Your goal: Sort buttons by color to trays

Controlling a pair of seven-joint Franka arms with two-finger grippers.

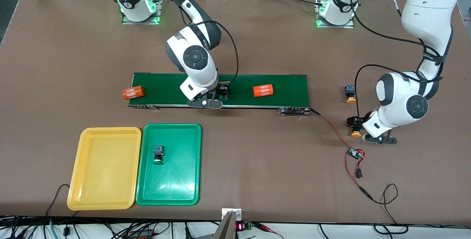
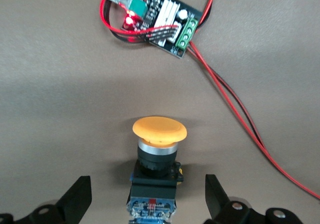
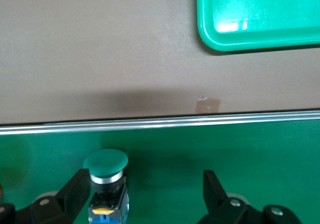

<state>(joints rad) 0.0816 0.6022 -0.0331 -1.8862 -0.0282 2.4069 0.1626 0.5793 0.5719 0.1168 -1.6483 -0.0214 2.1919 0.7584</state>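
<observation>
My left gripper (image 2: 149, 204) stands open low over the table at the left arm's end, its fingers (image 2: 77, 200) on either side of a yellow-capped button (image 2: 159, 130) that lies on its side, clear of both. The front view shows this button (image 1: 355, 133) by the left gripper (image 1: 358, 125). A second yellow button (image 1: 350, 94) lies farther from the front camera. My right gripper (image 3: 145, 194) is open over the conveyor belt (image 1: 287, 84). A green-capped button (image 3: 105, 164) lies between its fingers, close against one. Another green button (image 1: 158, 153) lies in the green tray (image 1: 173, 180). Nothing lies in the yellow tray (image 1: 106, 165).
Two orange cylinders marked 4680 lie at the belt: one (image 1: 133, 92) at its end toward the right arm, one (image 1: 263, 90) on it. A small circuit board (image 1: 356, 153) with red and black wires lies just nearer the camera than the left gripper.
</observation>
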